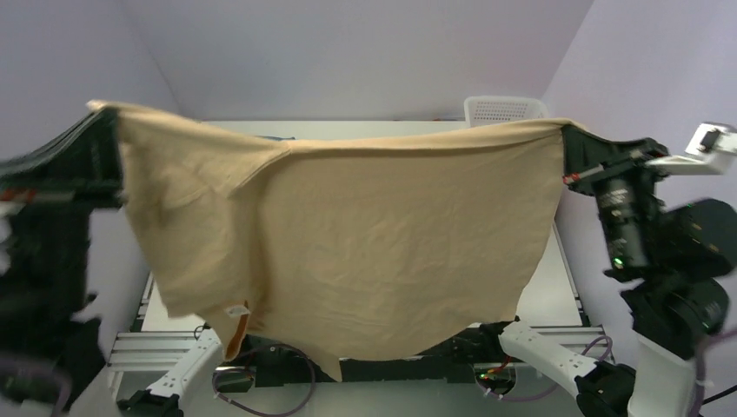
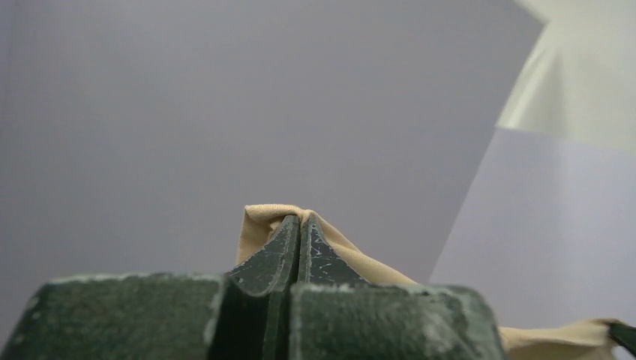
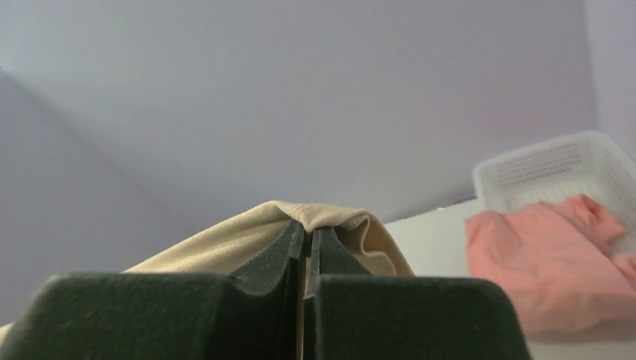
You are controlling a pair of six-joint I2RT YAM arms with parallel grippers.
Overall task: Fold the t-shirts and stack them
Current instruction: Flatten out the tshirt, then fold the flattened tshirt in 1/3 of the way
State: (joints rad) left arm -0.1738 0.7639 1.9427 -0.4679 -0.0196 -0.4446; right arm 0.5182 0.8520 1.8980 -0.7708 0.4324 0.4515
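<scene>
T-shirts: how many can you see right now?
2. A tan t-shirt hangs spread between the left gripper and right gripper, both shut on it; a pink t-shirt lies at the white basket. The tan one may hide others.

A robot lab test cell.
Plain, bare pale-lilac panel walls boxed in a white table on three sides, like a purpose-built enclosure and not a lived-in room. Slotted aluminium rails ran along the table's near edge, where two black-and-white robot arms, left and right, were bolted side by side. Loose cables trailed by their bases. A small white camera sat on the right arm's wrist, and a white lattice basket stood at the table's far right corner.
</scene>
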